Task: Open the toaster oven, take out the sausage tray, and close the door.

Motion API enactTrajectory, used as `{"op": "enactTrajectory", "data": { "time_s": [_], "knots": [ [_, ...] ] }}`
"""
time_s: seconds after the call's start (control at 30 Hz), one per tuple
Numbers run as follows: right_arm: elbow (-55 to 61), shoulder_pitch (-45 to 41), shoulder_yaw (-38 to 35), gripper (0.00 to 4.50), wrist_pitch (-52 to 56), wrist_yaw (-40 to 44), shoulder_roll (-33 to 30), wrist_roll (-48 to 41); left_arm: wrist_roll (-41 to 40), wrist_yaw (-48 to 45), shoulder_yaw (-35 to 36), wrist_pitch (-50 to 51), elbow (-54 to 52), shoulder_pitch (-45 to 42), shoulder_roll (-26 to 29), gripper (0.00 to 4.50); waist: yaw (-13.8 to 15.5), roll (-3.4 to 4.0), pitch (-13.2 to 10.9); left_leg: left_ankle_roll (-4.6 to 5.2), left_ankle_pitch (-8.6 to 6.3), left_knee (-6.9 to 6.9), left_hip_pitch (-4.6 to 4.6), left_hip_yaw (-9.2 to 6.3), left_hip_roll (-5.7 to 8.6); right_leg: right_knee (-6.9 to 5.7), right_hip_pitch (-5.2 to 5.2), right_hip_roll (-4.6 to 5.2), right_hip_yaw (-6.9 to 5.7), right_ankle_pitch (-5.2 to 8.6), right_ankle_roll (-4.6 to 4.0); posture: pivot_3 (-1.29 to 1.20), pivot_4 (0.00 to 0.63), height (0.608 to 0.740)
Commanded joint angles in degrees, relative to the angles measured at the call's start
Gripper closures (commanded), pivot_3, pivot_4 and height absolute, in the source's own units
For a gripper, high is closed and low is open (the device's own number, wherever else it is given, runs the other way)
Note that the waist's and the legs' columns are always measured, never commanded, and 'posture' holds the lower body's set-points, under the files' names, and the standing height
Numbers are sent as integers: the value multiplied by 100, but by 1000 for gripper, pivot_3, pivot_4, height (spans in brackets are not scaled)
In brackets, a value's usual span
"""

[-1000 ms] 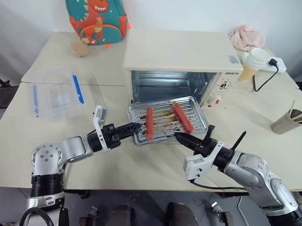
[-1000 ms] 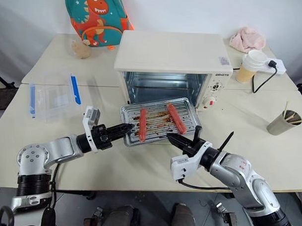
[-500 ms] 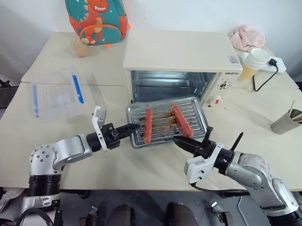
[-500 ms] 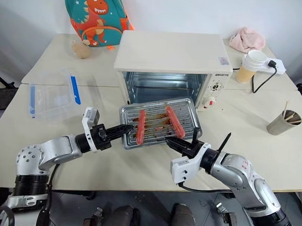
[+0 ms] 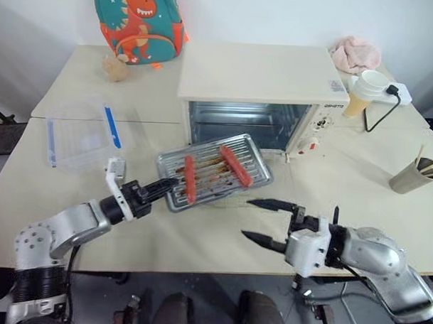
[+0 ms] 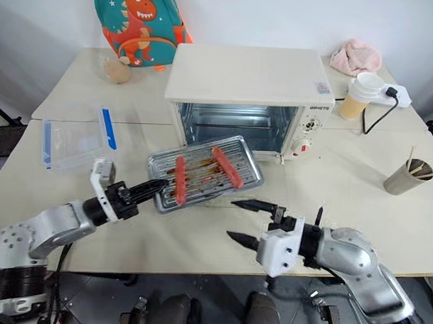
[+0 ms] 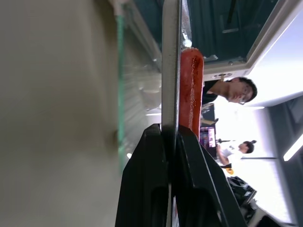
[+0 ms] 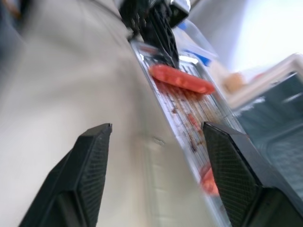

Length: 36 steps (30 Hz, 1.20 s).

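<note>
Ridged silvery sausage tray [image 5: 215, 169], greasy

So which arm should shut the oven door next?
Probably the right: its tool is open and free, below the toaster oven, while the left tool is clamped on the sausage tray.

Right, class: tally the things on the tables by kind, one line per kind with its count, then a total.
Toaster oven: 1
Sausage tray: 1
Sausages: 2
Cups: 2
Clear plastic box: 1
Dinosaur backpack: 1
Pink cloth: 1
Total: 9
</note>
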State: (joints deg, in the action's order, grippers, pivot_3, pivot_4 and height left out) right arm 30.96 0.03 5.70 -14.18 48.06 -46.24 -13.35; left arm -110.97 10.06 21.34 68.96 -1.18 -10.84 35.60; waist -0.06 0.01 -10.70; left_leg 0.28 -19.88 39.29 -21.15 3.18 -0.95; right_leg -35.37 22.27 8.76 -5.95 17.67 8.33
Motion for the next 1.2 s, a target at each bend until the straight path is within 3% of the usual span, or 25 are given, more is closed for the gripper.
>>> {"op": "enactTrajectory", "data": {
  "time_s": [0.03,0.07,0.17,0.2,0.4,0.8,1.07,1.2],
  "knots": [
    [123,105,-511,1326,428,336,-195,-983,-203,-1125,585,546,30,527,543,4500,-16,-2,1,0,0,0,1,3,-1,2,-1,-1,1,1,-1,0,150,740],
    [5,106,-634,1326,566,346,-180,-1138,-203,-1351,700,628,66,716,708,4500,-10,-2,1,0,0,0,6,8,-3,2,-2,-5,4,2,-4,0,150,740],
    [-419,90,-955,2180,783,376,-75,-1410,-203,-1764,1079,654,223,1261,986,4500,-1,-3,1,0,0,0,6,8,-6,6,-2,-6,6,6,-11,0,150,740],
    [-606,71,-1049,2647,748,410,-34,-1422,-203,-1922,1241,682,320,1459,1055,4500,8,-3,1,1,-1,0,6,11,-6,10,-2,-5,10,6,-11,0,150,740],
    [-1947,8,-1380,4464,418,801,-9,-1168,-203,-2296,2061,478,504,2398,971,4500,13,-10,6,5,-3,-1,-3,14,-6,34,-5,-3,12,6,-11,0,150,740],
    [-4611,-826,-1302,4464,-203,1096,46,-359,-203,-2266,3146,-160,457,3235,181,4500,-18,-11,6,7,-4,-3,6,40,-15,35,-1,-4,30,8,-15,0,150,740],
    [-5229,-1519,-1055,4464,-319,1405,566,-359,-203,-1693,2950,-565,278,2626,-332,4500,-20,-14,9,5,-4,-1,6,42,-18,29,1,-4,31,7,-17,0,150,740],
    [-4894,-1654,-1070,4464,-109,1751,731,-722,-203,-1464,2967,-656,249,2431,-450,4500,-21,-14,10,4,-4,-1,5,43,-16,23,6,-6,30,6,-15,0,150,740]
  ]
}}
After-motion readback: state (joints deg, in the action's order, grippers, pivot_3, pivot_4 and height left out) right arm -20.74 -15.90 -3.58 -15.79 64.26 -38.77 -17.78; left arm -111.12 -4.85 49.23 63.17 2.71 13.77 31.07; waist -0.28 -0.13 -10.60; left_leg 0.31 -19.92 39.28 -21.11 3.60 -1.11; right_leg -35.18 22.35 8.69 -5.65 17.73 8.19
